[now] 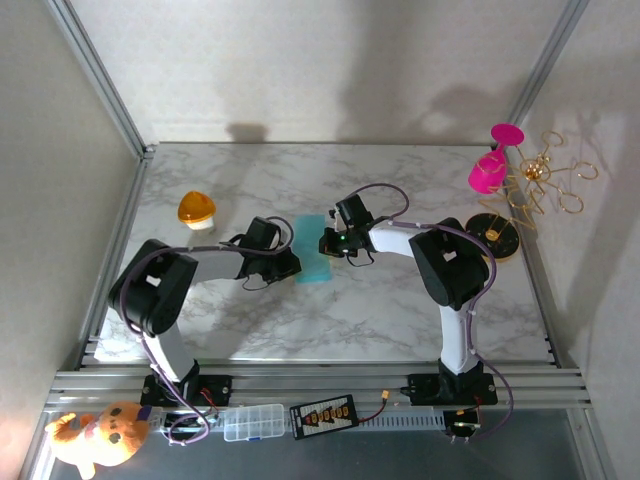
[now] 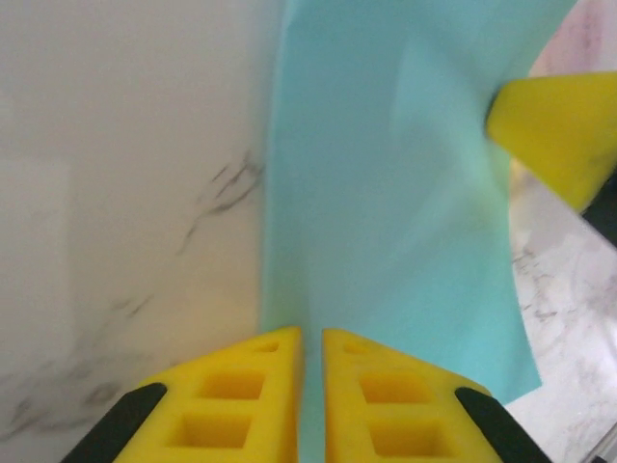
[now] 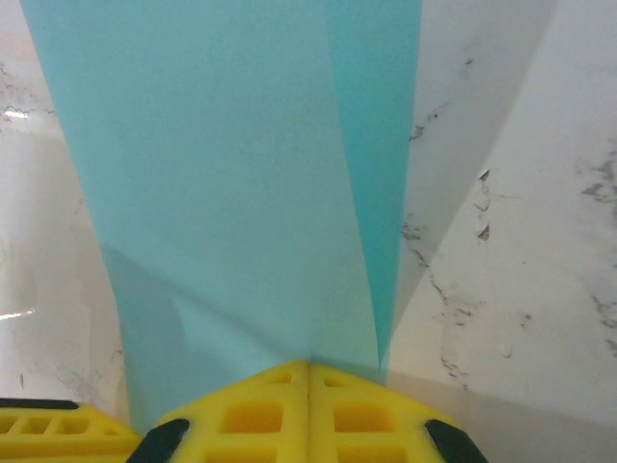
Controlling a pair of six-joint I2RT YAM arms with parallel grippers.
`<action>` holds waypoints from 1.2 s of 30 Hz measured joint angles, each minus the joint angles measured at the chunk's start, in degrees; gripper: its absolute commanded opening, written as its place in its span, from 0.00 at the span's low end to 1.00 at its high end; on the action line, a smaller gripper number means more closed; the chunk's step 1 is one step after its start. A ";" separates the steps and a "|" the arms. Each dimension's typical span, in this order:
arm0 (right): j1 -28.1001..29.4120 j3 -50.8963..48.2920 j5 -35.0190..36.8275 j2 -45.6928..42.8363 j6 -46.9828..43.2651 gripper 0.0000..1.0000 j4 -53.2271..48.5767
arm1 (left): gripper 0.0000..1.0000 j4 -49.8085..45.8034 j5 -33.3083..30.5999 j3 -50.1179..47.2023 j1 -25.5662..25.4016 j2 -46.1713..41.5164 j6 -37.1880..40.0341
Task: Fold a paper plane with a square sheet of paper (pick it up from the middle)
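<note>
Left wrist view: left pincer (image 2: 310, 381) slightly open at the square sheet of paper (image 2: 386, 251). Right wrist view: right pincer (image 3: 308, 386) grips it. Top view: sheet apparently on desk (image 1: 400, 300).

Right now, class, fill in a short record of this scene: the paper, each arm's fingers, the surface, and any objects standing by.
Paper: teal sheet of paper, apparently folded over into a narrow strip
Left arm: left fingers slightly open at one edge of the sheet
Right arm: right fingers shut on the opposite edge
Surface: marble table
Standing by: orange dome to the left; pink goblet at the far right
</note>
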 measured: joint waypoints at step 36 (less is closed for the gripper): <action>-0.02 0.35 -0.09 0.55 0.68 0.00 0.66 | 0.11 -2.25 -1.46 0.55 -4.04 -0.11 3.78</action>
